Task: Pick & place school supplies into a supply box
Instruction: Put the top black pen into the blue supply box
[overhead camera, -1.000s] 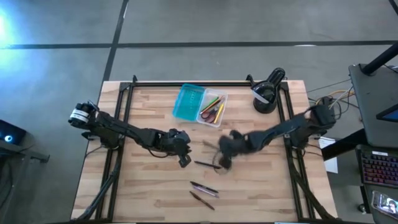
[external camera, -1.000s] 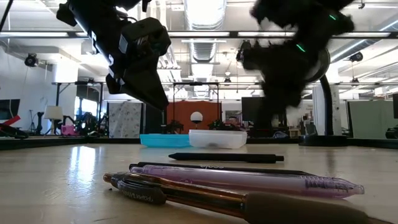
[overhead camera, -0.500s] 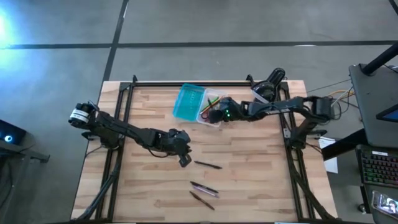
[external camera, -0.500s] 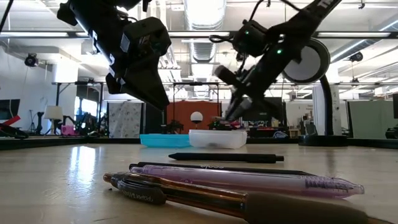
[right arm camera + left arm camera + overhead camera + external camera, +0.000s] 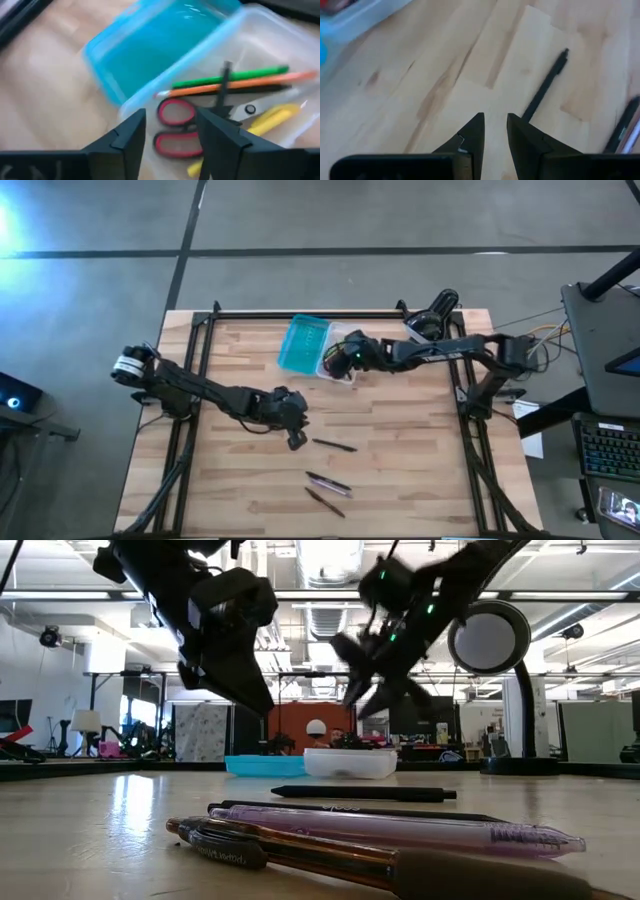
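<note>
Hovering over the supply box (image 5: 318, 346), the right hand (image 5: 343, 352) was apart; left hand (image 5: 494, 134) sat slightly apart, empty.

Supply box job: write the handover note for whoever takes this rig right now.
Right gripper: open above the box's clear half, empty; a dark pen lies across the things in it.
Left gripper: slightly apart, empty, hovering mid-table next to a black pen.
Done: scissors, green marker, orange pencil and yellow pencil are in the box.
Left: that black pen and three more pens near the front edge.
</note>
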You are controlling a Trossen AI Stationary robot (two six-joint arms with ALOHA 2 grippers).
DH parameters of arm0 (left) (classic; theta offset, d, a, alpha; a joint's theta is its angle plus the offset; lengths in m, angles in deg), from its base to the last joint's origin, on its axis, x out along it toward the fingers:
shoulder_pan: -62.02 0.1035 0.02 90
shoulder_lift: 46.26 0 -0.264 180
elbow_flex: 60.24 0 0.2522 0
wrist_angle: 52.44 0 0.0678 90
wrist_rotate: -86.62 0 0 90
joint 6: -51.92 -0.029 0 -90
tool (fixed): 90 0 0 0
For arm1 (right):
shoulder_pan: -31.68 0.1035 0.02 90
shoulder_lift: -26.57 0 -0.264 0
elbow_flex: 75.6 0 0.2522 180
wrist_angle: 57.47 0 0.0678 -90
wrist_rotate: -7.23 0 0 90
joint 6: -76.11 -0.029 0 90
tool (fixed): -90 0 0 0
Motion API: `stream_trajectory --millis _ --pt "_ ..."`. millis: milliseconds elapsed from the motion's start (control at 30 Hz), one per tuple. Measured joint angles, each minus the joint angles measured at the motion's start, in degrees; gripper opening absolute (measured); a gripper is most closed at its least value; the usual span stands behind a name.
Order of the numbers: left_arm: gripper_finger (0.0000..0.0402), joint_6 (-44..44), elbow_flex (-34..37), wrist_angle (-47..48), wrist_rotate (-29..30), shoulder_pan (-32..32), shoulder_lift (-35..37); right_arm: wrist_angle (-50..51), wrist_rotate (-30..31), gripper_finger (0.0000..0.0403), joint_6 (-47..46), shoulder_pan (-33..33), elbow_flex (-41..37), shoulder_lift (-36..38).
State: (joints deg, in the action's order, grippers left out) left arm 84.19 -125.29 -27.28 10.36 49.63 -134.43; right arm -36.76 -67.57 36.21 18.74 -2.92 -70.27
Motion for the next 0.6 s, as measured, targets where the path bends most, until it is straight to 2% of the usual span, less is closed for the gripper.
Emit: stream_trajectory --millis 133,233,400,600 --pt "0.0067 -14.47 0.0 -4.5 -2.47 -0.63 -2.33 5.66 0.02 0.0183 9.98 4.5 -0.31 4.26" --pt "0.0067 -22.13 -0.12 -7.35 -5.9 -0.74 -4.52 10.08 2.16 0.019 11.36 7.89 -0.4 7.32" --pt "0.0067 -24.47 -1.48 -10.78 -12.04 -0.94 -9.0 17.02 6.55 0.0194 9.37 11.66 -0.76 9.98" --pt "0.0067 -27.84 -5.11 -10.54 -12.82 -1.58 -16.05 17.35 7.43 0.0195 6.19 13.12 -1.03 10.52"
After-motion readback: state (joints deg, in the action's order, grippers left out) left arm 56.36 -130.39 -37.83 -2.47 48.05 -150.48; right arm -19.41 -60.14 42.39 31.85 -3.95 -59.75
